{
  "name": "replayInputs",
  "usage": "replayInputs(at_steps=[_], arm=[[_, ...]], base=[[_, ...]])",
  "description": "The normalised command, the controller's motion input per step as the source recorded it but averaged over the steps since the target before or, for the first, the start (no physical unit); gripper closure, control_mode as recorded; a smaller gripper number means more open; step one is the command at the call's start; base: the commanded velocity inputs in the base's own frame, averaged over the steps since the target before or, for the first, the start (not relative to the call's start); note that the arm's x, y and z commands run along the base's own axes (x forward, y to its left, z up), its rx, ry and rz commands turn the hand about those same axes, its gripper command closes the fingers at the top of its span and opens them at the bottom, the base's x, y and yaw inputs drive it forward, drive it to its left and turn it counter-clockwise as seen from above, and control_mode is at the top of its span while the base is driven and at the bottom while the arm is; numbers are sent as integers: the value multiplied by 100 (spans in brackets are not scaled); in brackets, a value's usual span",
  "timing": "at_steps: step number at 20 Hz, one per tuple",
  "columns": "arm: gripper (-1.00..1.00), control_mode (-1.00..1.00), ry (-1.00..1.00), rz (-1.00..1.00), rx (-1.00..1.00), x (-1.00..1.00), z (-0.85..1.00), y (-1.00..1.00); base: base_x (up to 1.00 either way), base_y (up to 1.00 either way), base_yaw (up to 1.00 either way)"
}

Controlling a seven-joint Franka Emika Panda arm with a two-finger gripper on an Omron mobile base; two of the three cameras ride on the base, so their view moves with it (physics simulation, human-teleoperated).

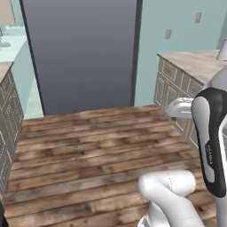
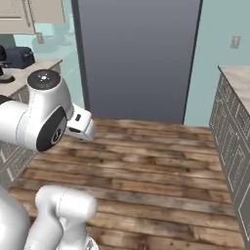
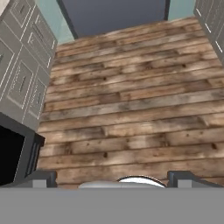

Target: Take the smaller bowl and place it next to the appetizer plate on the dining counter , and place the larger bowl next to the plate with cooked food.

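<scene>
The smaller bowl, the larger bowl, the appetizer plate, the plate with cooked food and the dining counter are all out of view. In the hand view my gripper points down at bare wooden floor. Its two dark fingertips stand far apart, open, with nothing between them. In the base views the white arm folds in front of the base, and its wrist hangs over the floor.
A tall dark grey panel stands straight ahead against the teal wall. Grey cabinets with a beige worktop line the right side, and more cabinets the left. A dark appliance sits on the left worktop. A black opening shows low beside the cabinets.
</scene>
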Motion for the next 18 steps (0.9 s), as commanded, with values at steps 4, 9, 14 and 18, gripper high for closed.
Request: replayInputs(at_steps=[4, 9, 14, 18], arm=[[-100, 100, 0, 0, 0, 0, 0, 0], [-100, 100, 0, 0, 0, 0, 0, 0], [-100, 100, 0, 0, 0, 0, 0, 0], [-100, 100, 0, 0, 0, 0, 0, 0]], base=[[100, 7, 6], [100, 0, 18], [88, 0, 27], [52, -2, 36]])
